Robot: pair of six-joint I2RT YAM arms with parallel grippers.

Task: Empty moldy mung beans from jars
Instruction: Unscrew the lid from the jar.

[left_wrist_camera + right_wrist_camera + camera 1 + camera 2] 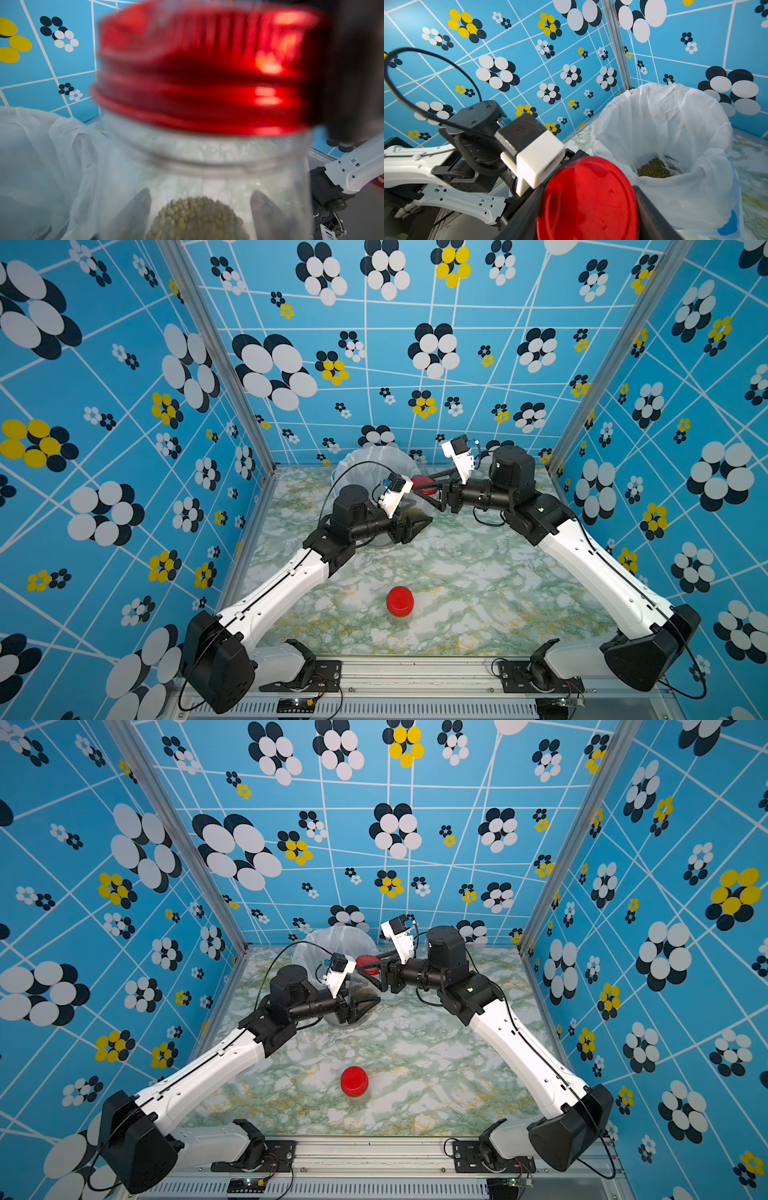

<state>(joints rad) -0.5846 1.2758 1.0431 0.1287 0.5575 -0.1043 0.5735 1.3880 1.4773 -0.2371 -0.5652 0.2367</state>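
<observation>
Left end effector [417,524] is clamped on a jar [207,176] of mung beans [197,218] by the bagged bin [664,116] (1 pile already in), right end effector [589,188] is pinching its red lid [203,68], still on, plus 1 capped jar [400,605] untouched up front.

white-bagged bin [660,116] at back of marbled table [457,572].

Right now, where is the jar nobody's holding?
In both top views the jar stands alone on the table, mid-width near the front edge, well short of the bin.
</observation>
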